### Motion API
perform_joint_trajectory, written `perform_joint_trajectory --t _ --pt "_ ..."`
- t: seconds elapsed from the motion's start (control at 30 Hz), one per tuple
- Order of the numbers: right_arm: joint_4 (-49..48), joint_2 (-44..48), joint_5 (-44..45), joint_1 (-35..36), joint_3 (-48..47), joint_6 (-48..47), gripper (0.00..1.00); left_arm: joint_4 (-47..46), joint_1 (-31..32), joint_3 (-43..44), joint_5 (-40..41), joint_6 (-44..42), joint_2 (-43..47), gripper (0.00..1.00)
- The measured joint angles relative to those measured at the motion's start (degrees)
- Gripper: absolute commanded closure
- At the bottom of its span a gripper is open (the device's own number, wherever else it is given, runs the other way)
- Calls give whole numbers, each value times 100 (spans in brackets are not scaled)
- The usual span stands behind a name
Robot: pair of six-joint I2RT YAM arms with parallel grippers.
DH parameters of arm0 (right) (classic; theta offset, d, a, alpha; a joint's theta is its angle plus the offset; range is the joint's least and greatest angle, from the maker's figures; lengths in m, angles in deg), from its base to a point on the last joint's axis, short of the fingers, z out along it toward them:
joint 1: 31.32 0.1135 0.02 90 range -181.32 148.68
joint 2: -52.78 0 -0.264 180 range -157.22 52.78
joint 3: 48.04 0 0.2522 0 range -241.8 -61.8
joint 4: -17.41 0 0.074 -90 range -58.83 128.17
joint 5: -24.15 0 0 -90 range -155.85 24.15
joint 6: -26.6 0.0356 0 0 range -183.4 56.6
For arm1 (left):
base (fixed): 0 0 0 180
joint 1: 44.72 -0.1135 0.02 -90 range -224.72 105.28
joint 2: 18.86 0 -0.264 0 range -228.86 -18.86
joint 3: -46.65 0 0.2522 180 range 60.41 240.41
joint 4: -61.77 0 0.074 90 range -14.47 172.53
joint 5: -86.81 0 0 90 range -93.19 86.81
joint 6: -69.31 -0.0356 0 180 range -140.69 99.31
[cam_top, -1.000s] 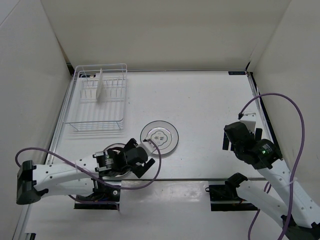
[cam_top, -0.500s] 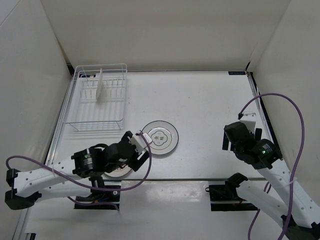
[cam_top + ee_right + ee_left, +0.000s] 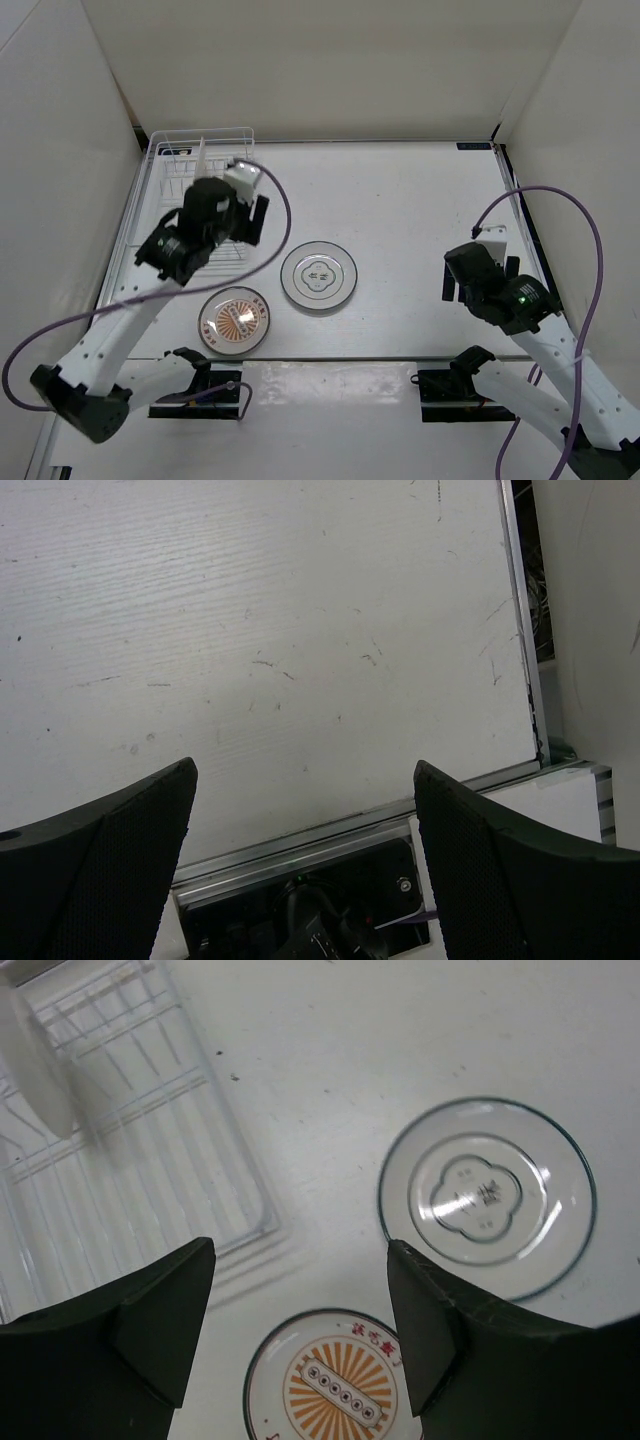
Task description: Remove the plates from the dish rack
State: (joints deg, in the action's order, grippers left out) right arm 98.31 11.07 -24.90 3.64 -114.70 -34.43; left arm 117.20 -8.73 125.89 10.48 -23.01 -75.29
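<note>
Beneath left gripper [image 3: 250, 212], half-hidden dish rack [image 3: 165, 165]

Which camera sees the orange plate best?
The left wrist view: the orange plate is close, its rays sharp, though its bottom is cut off. The top view shows the orange plate whole but small. The right wrist view misses it.

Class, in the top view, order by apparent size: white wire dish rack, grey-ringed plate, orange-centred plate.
Largest: white wire dish rack.
Then round grey-ringed white plate and round orange-centred plate, which look about alike: unranked.
</note>
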Motion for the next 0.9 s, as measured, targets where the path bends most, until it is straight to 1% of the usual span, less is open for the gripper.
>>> perform_joint_trajectory --t 0.07,0.13,0.23,0.33,0.37,0.57,0.6,0.63,0.73,0.8,0.9 --pt "-2 -68 -44 -2 -2 2 10 -85 -750 490 -428 -15 -546 18" --pt "-2 -157 -87 -2 -2 2 10 -328 -1360 879 -859 22 -988 18" --pt "-2 -278 -118 -2 -2 -4 10 -695 -2302 1366 -1521 271 -1550 21" --pt "-2 -376 -136 -2 -4 -4 10 -1099 -2944 1620 -1886 466 -2011 21" --pt "-2 -396 -146 -2 -4 -4 10 -1250 -3115 1668 -1989 505 -2168 23" --pt "-72 -435 -275 -2 -2 -42 10 -1598 -3486 1941 -2179 527 -3067 23" --pt "-105 -461 -306 -2 -2 -52 10 -1641 -3580 1939 -2192 555 -3147 23" --pt "-146 -492 -350 -2 0 -68 10 -1655 -3665 1934 -2199 586 -3202 19" --pt "-297 -645 -474 -2 22 -109 10 -1851 -3910 1851 -2184 627 -3230 16" --pt "-404 -785 -529 -2 52 -155 10 -1978 -3963 1867 -2157 621 -3265 16" --pt "-603 -940 -544 0 162 -245 10 -2081 -3930 2144 -2142 619 -3547 18"
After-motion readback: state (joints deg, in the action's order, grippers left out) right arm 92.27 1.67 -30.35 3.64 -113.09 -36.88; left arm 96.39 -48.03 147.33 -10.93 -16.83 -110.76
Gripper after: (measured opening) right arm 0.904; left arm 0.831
